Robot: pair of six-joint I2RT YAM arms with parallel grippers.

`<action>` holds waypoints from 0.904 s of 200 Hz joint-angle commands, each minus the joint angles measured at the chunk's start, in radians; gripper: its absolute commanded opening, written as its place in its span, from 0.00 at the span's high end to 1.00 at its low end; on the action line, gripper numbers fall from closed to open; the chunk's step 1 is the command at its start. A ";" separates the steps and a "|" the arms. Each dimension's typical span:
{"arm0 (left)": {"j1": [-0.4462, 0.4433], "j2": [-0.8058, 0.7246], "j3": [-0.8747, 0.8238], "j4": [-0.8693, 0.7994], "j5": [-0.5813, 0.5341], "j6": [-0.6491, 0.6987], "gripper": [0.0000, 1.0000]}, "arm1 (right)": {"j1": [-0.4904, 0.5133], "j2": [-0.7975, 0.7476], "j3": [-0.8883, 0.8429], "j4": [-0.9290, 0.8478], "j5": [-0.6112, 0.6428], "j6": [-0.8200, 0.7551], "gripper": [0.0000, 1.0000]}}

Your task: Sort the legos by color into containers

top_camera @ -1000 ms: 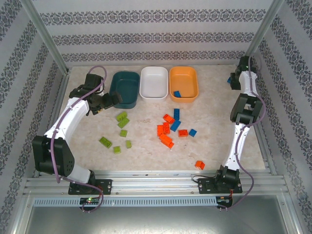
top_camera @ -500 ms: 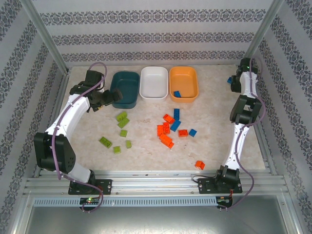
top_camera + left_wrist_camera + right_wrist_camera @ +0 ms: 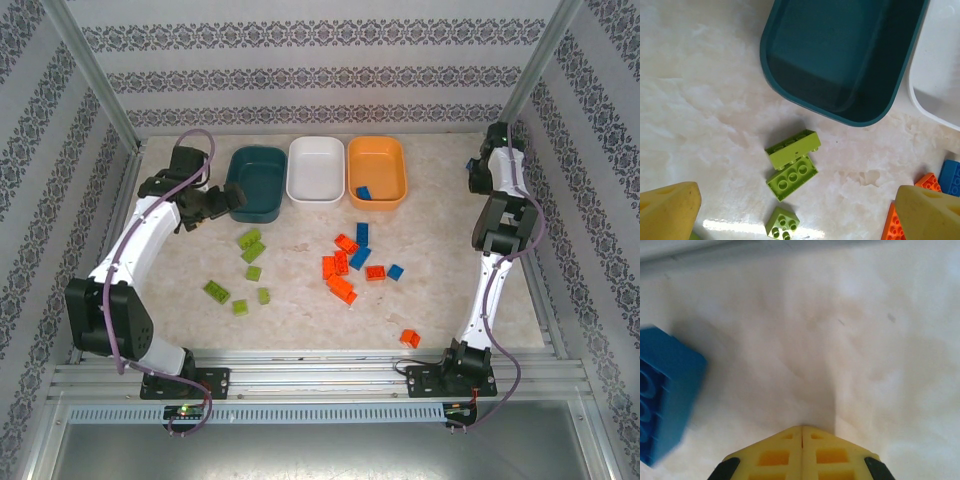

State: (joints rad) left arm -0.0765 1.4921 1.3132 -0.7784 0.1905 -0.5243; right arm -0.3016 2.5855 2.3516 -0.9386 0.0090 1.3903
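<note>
Legos [image 3: 345, 262]: loose on table [image 3: 300, 320]; green brick [image 3: 791, 177] under the spread-wide left gripper [image 3: 800, 215].
Right gripper [image 3: 802, 440]: clenched, empty; blue brick [image 3: 665, 395] beside it.
Risk: closed tips may shove that brick away.

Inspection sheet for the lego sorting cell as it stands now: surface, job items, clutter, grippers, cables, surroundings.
Surface: marbled tabletop, flat.
Job's things: teal bin and white bin empty; orange bin holds a single blue brick. Loose on the table: green bricks at left, orange-red bricks mid-table with blue bricks among them, a lone orange-red brick near the front, a stray blue brick at far right.
Clutter: nothing seen.
Grippers: left gripper open, empty, by the teal bin; right gripper shut, empty.
Cables: purple cable looped over the left arm, second purple cable along the right arm.
Surroundings: patterned walls, aluminium frame.
</note>
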 commanded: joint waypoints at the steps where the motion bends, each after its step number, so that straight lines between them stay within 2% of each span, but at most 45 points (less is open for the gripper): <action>1: 0.015 -0.042 -0.044 -0.004 -0.020 -0.013 0.00 | 0.057 -0.127 -0.135 -0.054 -0.046 -0.055 1.00; 39: 0.020 -0.061 -0.096 0.039 -0.001 -0.035 0.00 | 0.087 -0.339 -0.371 0.073 -0.034 -0.058 1.00; 61: 0.020 -0.071 -0.116 0.051 0.012 -0.039 0.00 | 0.082 -0.404 -0.522 0.371 -0.036 -0.069 1.00; 68: 0.020 -0.073 -0.123 0.054 0.018 -0.039 0.00 | 0.075 -0.399 -0.532 0.416 -0.040 -0.071 1.00; 99: 0.020 -0.091 -0.148 0.044 0.026 -0.039 0.00 | 0.037 -0.309 -0.441 0.490 -0.050 -0.087 1.00; 129: 0.020 -0.082 -0.139 0.012 0.021 -0.023 0.00 | 0.019 -0.202 -0.289 0.442 -0.004 -0.040 1.00; 151: 0.020 -0.062 -0.125 -0.005 0.044 -0.024 0.00 | 0.007 -0.123 -0.220 0.492 0.023 0.015 1.00; 181: 0.021 -0.022 -0.067 -0.061 0.036 -0.015 0.00 | 0.002 0.058 0.084 0.257 0.028 0.068 1.00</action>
State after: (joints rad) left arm -0.0696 1.4399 1.1835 -0.7654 0.2245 -0.5541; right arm -0.2989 2.5351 2.2581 -0.5285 -0.0002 1.3952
